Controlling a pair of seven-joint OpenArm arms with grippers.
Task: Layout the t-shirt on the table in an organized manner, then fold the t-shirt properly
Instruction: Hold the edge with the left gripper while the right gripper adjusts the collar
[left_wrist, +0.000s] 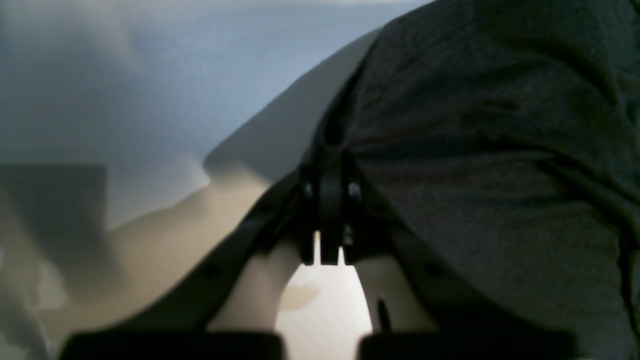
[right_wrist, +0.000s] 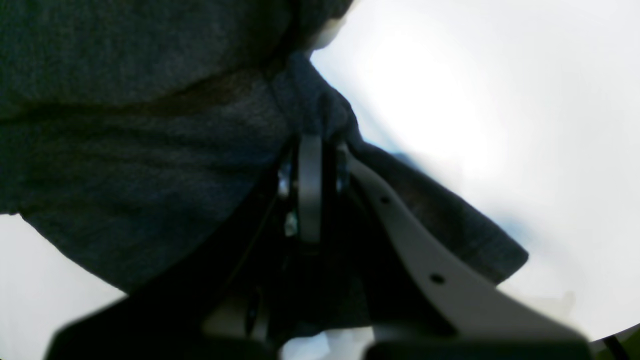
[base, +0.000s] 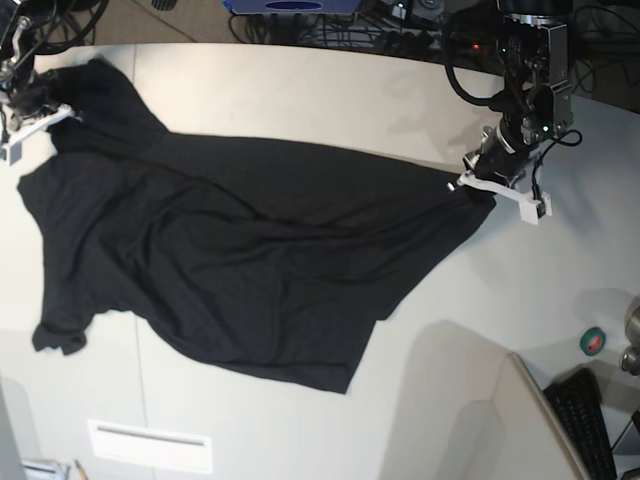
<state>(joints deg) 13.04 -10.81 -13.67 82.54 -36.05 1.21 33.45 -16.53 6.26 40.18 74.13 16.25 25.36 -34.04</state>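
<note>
The t-shirt is stretched across the worktop, plain black side up, wrinkled, hem askew. My left gripper is clamped on one corner of it, my right gripper pinches the opposite end. Layout looks half done to me; flattening and all folds are left.

A robotics lab or tech workroom: a wide off-white surface, a tangle of black cables and electronics along its far edge beyond the jaws, a black keyboard and a green tape roll nearer the camera.
</note>
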